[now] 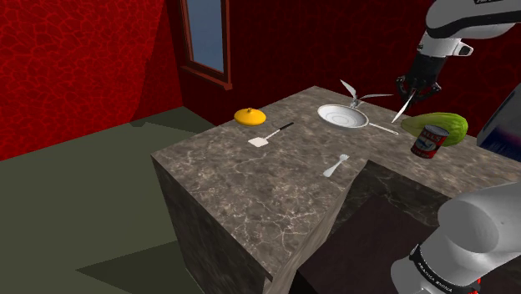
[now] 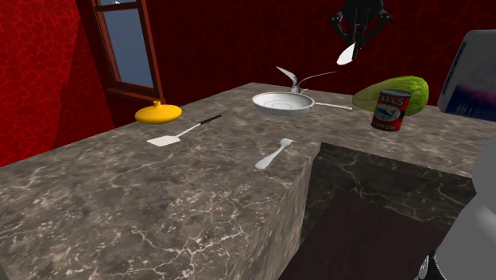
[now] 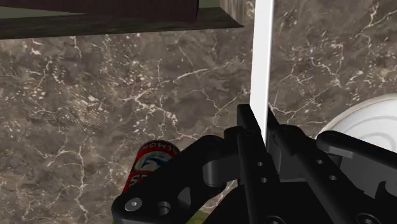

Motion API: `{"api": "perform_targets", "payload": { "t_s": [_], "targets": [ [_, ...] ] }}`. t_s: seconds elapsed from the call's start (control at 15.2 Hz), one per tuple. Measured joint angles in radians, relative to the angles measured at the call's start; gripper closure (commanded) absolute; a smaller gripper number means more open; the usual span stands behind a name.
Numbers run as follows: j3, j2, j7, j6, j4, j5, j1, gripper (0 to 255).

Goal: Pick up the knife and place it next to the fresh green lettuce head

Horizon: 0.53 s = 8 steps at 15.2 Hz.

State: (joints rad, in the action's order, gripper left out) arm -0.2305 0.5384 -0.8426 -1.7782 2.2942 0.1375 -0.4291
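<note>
The room is dim, and the red walls (image 1: 75, 67) darken toward the upper corners. The window (image 1: 206, 33) is a pale blue patch. The tabletop (image 1: 225, 167) takes soft light on its top, while its side faces are darker. A dark shadow lies on the floor (image 1: 83, 192) below the tabletop's near corner. In the wrist view the knife (image 3: 261, 57) is flat bright white, the marble veins crisp, and the pincer (image 3: 259, 118) matte black.
</note>
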Motion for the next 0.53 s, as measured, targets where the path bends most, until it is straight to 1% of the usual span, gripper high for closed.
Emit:
{"api": "perform_targets", "payload": {
  "t_s": [0.53],
  "targets": [
    [-0.144,0.031,0.183,0.018,-0.008,0.079,-0.074,255]
  ]
}}
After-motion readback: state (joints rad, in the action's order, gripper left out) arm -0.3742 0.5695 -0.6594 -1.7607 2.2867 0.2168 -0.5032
